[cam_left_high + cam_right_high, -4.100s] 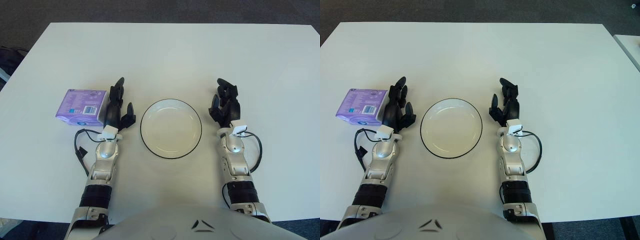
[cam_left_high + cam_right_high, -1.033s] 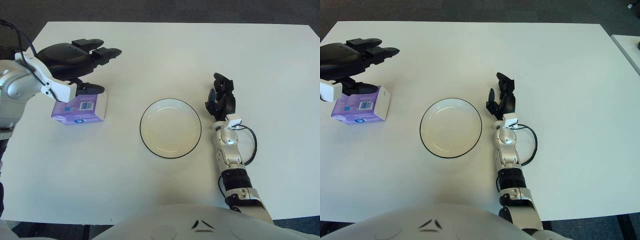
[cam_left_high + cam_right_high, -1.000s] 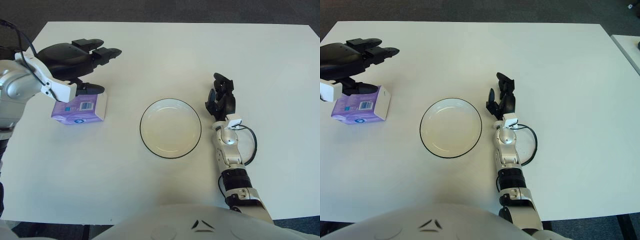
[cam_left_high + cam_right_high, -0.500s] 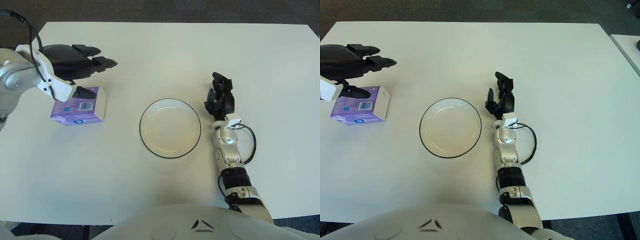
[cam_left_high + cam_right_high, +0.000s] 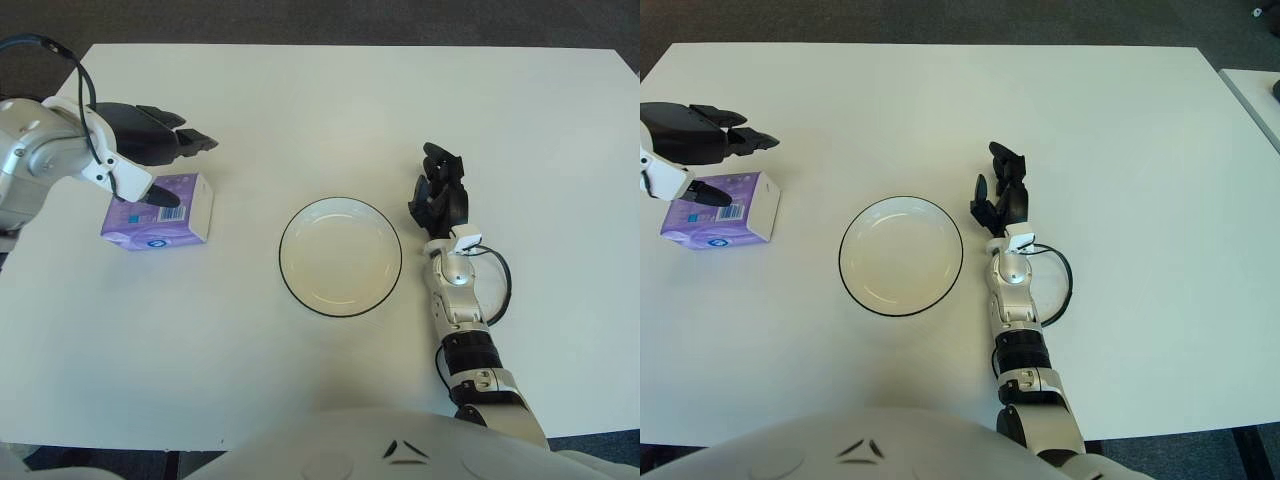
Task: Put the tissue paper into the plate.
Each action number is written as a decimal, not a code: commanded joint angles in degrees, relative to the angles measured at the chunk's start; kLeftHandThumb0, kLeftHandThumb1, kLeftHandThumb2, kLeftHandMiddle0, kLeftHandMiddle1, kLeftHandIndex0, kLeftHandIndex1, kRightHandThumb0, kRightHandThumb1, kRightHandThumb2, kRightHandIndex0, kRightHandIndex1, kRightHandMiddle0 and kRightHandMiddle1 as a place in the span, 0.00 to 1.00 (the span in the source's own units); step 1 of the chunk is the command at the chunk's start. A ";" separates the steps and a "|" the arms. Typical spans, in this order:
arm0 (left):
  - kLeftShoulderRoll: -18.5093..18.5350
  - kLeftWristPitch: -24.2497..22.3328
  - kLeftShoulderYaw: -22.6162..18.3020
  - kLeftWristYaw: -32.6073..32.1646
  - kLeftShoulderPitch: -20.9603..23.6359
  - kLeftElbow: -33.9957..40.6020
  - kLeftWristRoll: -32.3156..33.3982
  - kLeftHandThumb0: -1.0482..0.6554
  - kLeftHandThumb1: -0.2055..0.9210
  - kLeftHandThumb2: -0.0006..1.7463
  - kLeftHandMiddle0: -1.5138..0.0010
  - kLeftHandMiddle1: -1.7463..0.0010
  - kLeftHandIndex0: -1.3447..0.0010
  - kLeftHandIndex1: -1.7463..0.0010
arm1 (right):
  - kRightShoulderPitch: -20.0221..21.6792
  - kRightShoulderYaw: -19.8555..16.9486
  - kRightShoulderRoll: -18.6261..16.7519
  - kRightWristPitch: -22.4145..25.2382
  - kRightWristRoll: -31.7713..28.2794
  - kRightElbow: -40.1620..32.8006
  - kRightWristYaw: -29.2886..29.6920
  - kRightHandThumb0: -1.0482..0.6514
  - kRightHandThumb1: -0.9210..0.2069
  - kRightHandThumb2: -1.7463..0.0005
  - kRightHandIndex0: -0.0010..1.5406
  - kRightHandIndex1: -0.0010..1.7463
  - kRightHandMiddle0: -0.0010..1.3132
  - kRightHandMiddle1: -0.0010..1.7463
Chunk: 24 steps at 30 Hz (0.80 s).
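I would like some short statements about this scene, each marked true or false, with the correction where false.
1. The purple tissue paper pack lies inside the round white plate with a dark rim. False: it lies on the white table, left of the plate.
2. The plate holds nothing. True.
3. The left hand is over the pack with fingers spread. True.
4. The right hand grasps the plate. False: it shows right of the plate, apart from it.

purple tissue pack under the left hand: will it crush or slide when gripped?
The tissue pack looks like a soft wrapped block, so it probably gives under the left hand's fingers rather than resisting. It is likely light for its bulk. Its glossy wrap on the smooth table may let it skid if pushed sideways. Lying flat, it seems unlikely to tip or roll.
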<state>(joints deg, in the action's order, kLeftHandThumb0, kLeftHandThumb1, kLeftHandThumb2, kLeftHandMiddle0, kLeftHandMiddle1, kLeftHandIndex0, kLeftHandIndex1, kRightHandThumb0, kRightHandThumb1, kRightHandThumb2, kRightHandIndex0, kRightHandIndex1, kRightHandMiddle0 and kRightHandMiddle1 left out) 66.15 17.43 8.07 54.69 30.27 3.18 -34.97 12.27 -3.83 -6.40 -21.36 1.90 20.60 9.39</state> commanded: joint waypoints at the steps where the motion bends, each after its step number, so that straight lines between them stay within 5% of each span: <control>1: -0.02 -2.11 0.63 0.23 -1.00 -0.30 -1.90 0.00 1.00 0.35 0.98 1.00 1.00 0.95 | -5.97 -1.01 -0.16 4.48 -1.36 7.14 -0.28 0.30 0.00 0.61 0.17 0.24 0.00 0.50; 24: 0.61 -8.58 -0.54 -6.29 -7.95 -2.75 -9.46 0.00 1.00 0.38 0.99 1.00 1.00 1.00 | -5.90 -1.34 0.16 4.30 -2.02 7.46 -0.88 0.30 0.00 0.61 0.18 0.25 0.00 0.55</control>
<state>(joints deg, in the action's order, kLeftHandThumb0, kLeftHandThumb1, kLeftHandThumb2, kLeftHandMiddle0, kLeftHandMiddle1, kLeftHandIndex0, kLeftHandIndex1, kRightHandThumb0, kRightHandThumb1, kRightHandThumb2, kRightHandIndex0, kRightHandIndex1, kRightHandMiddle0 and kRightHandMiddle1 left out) 65.95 9.39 8.17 49.97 23.77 0.96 -43.42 12.36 -4.19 -6.35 -21.36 1.04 20.69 8.67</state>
